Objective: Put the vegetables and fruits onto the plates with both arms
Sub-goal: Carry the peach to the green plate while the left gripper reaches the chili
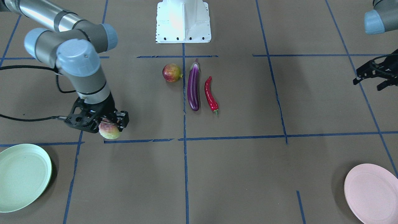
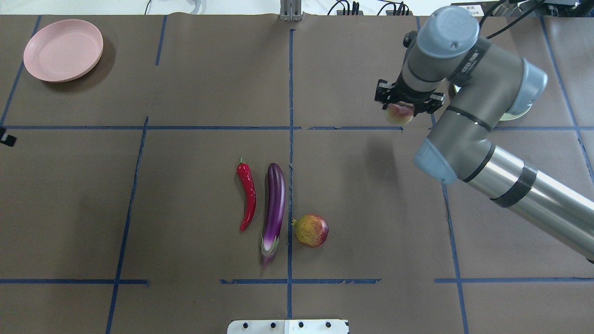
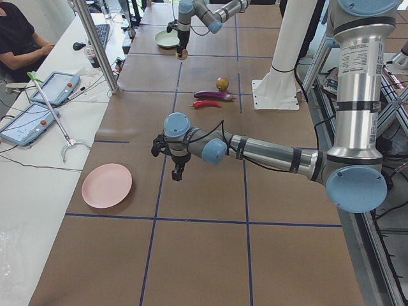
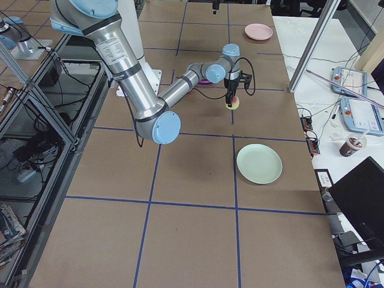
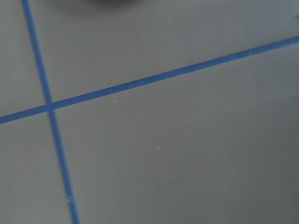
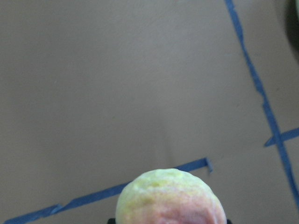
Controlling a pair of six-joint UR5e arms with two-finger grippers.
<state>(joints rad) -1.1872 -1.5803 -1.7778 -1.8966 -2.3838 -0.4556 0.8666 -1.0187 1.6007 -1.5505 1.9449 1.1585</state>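
My right gripper (image 1: 109, 124) is shut on the pale pink-green peach (image 1: 109, 132) and holds it above the table; the peach also shows in the overhead view (image 2: 400, 114) and fills the bottom of the right wrist view (image 6: 170, 198). The mint green plate (image 1: 23, 177) lies apart from it, towards the table's corner. The red-yellow fruit (image 1: 172, 72), the purple eggplant (image 1: 193, 87) and the red chili (image 1: 210, 95) lie side by side at the table's middle. My left gripper (image 1: 367, 85) is open and empty, far from the pink plate (image 1: 371, 193).
The white robot base (image 1: 183, 21) stands behind the produce. Blue tape lines cross the brown table. A side table with tablets (image 3: 29, 121) and a seated operator is beyond the plates' edge.
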